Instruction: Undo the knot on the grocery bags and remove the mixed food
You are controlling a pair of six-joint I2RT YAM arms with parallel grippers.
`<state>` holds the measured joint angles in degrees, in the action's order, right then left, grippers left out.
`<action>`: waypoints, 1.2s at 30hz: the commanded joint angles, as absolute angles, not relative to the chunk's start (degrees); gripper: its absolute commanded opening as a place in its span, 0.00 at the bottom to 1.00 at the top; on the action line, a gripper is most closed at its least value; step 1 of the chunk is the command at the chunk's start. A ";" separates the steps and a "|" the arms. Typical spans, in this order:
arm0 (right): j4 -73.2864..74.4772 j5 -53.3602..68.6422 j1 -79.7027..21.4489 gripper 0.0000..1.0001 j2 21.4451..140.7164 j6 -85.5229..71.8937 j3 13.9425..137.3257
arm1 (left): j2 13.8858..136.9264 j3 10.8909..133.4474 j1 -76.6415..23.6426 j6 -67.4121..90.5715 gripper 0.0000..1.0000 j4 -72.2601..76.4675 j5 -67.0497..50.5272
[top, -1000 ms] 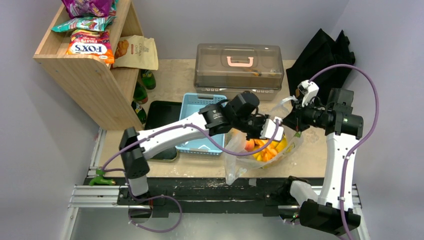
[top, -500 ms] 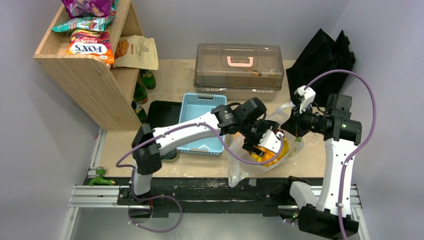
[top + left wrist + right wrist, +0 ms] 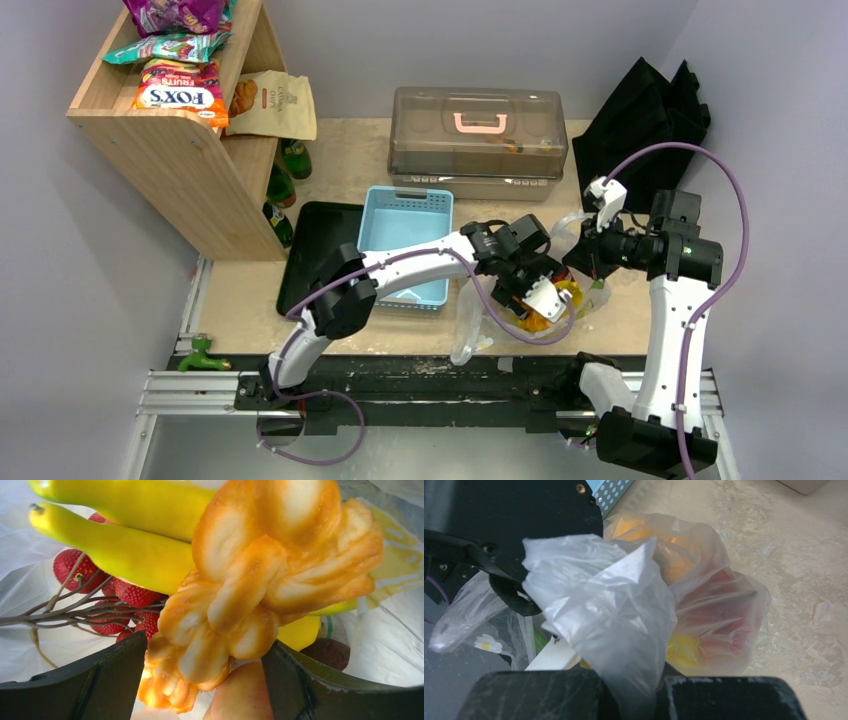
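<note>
The clear plastic grocery bag (image 3: 468, 328) sits at the table's near edge with its mouth pulled open; the knot is not in view. My left gripper (image 3: 543, 300) reaches down inside the bag and stands open. In the left wrist view its dark fingers (image 3: 75, 685) flank the near end of a golden braided bread (image 3: 260, 580) without pinching it. Around the bread lie yellow bananas (image 3: 125, 550), small red fruits (image 3: 75, 567), a peach (image 3: 242, 697) and a lemon (image 3: 300, 632). My right gripper (image 3: 592, 242) is shut on a fold of the bag's rim (image 3: 624, 605), holding it up.
A blue basket (image 3: 408, 225) and a black tray (image 3: 315, 235) lie left of the bag. A lidded box with a pink handle (image 3: 478, 135) stands behind. The wooden shelf (image 3: 170, 140) with snack packs is at the far left, and a black fabric bag (image 3: 640, 110) at the far right.
My left gripper went from shut to open and pushed down into the bag toward the near edge. The right gripper kept its hold on the rim and barely moved.
</note>
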<state>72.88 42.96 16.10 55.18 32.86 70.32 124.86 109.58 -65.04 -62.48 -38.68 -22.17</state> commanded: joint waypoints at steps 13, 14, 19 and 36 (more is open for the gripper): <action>73.02 43.27 16.13 0.00 55.28 33.98 69.59 | 121.18 110.63 -66.29 -65.25 0.00 -39.61 -27.31; 72.68 43.42 16.11 0.00 55.21 33.87 69.42 | 119.32 109.77 -66.21 -63.67 0.00 -38.51 -28.25; 67.48 43.84 16.17 0.00 55.55 29.38 69.27 | 110.84 105.41 -64.84 -53.27 0.00 -31.33 -32.28; 59.53 44.59 16.10 0.00 57.17 23.46 67.57 | 94.73 106.19 -56.40 13.99 0.00 -5.52 -49.48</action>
